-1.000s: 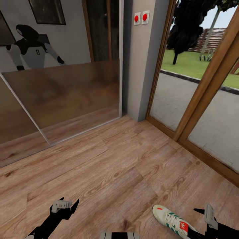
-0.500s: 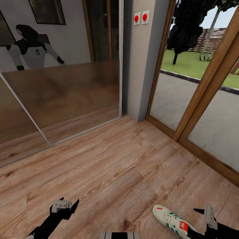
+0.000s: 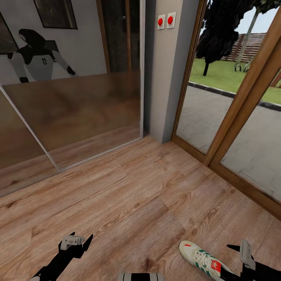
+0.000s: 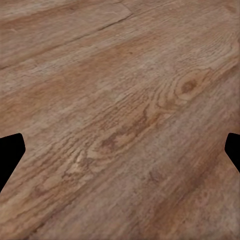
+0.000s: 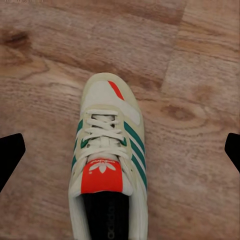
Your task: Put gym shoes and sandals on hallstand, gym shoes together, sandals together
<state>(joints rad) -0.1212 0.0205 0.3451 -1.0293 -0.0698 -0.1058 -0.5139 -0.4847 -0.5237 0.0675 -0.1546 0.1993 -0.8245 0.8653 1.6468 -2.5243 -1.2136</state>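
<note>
Starting at the left of the head view, there's a big mirrored sliding door (image 3: pixel 74 117) with the robot's own reflection (image 3: pixel 37 54) up in the corner. The left gripper (image 3: pixel 80 242) hangs low over the corridor floor (image 3: pixel 128 195) with nothing in it; in its wrist view the two fingertips sit at opposite edges, so its jaws are spread wide over bare planks.

Moving right, past the grey wall strip with two red buttons (image 3: pixel 166 20), there's a wood-framed glass door (image 3: pixel 234 117) looking out on a lawn.

Bottom right is where the action is: one gym shoe (image 3: pixel 203 259) lies upright on its sole on the floor, toe pointing away from the robot, just beside the right gripper (image 3: pixel 240 249). The right wrist camera looks straight down on it, the fingertips parted to either side, clear of the shoe and holding nothing.

Handling-wise, the sneaker looks light and fairly soft up top, with a stiffer sole. Pinching across the midfoot, sole edge to sole edge around the laces and red tongue label (image 5: pixel 101 176), seems the safest hold; the toe cap would probably squash and slip.
</note>
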